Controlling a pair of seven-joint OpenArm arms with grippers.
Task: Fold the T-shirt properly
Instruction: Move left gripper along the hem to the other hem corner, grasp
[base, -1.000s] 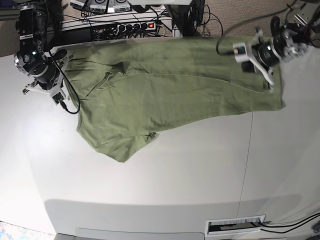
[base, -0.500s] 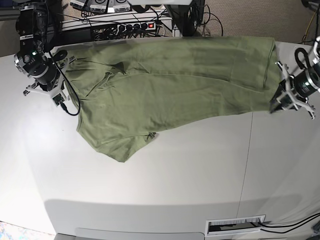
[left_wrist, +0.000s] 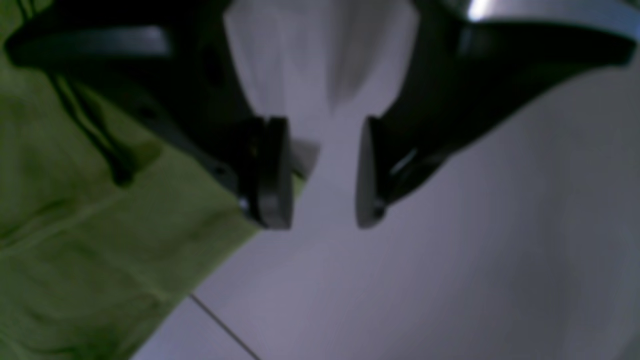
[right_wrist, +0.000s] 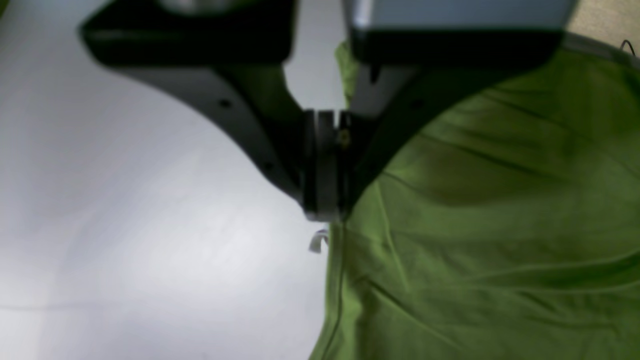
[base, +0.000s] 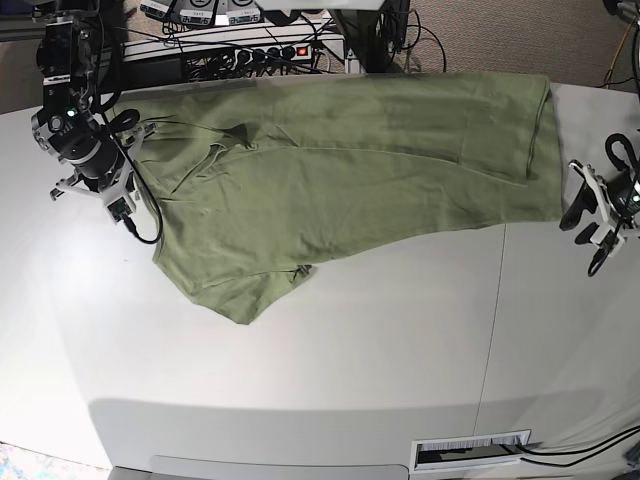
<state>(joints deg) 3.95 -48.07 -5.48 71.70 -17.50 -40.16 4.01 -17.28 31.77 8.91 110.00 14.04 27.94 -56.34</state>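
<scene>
Your white table (base: 330, 380) runs up to a cluttered rack of cables and a power strip (base: 265, 52). The T-shirt (base: 350, 170) lies spread across its far half. Your right gripper (right_wrist: 327, 210) is clenched on its edge; your left gripper (left_wrist: 322, 172) stands released, just beside its corner.

left gripper (left_wrist: 324, 172): jaws parted, nothing between them | T-shirt (left_wrist: 95, 240): olive-green, fills frame's left, edge beside one fingertip (left_wrist: 274, 172) | table (left_wrist: 450, 260): white, thin seam line
</scene>
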